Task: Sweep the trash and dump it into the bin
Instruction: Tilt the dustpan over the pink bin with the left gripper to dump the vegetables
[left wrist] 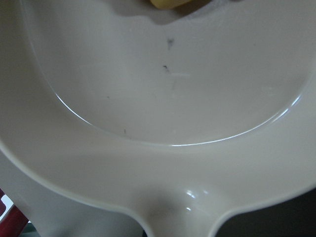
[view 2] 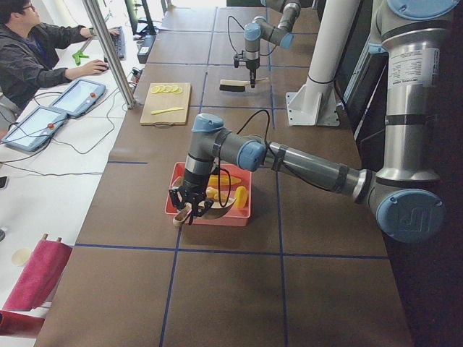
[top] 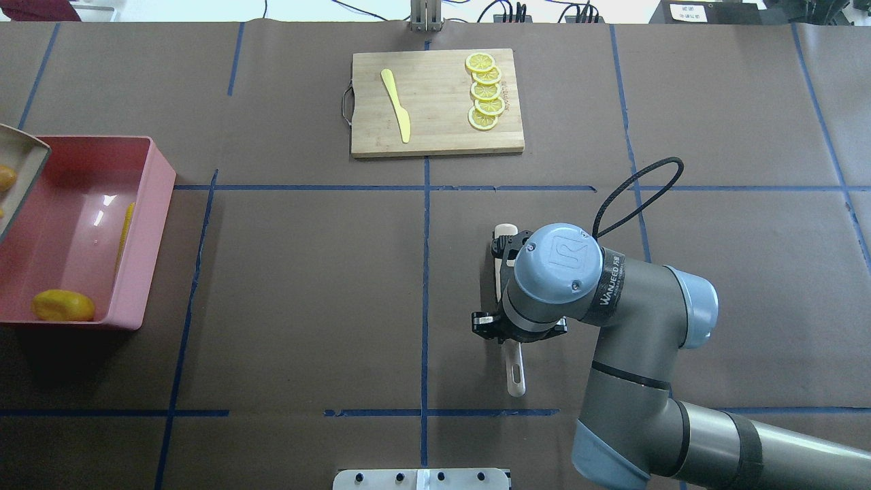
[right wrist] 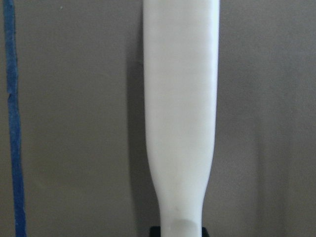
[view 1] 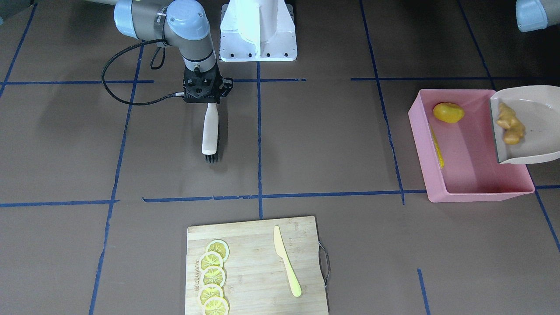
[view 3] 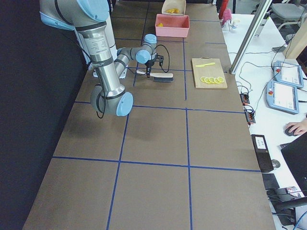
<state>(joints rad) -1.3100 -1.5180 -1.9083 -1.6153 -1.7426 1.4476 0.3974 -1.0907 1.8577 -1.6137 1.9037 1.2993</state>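
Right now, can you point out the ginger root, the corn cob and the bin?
ginger root [view 1: 509, 124]: exterior front-facing view, middle of its knobbly body.
corn cob [view 1: 436, 147]: exterior front-facing view, midway along its length.
bin [view 1: 481, 195]: exterior front-facing view, outer face of the pink wall nearest the camera.

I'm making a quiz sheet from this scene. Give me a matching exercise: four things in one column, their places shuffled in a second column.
Things
1. knobbly tan ginger root
2. yellow oval potato-like lump
3. round yellow lemon slices
4. white-handled brush with black bristles

Places
A. on the wooden cutting board
B. directly under the right gripper
C. in the beige plastic dustpan
D. on the floor of the pink rectangular plastic bin

Pairs: 1-C, 2-D, 3-A, 4-B.
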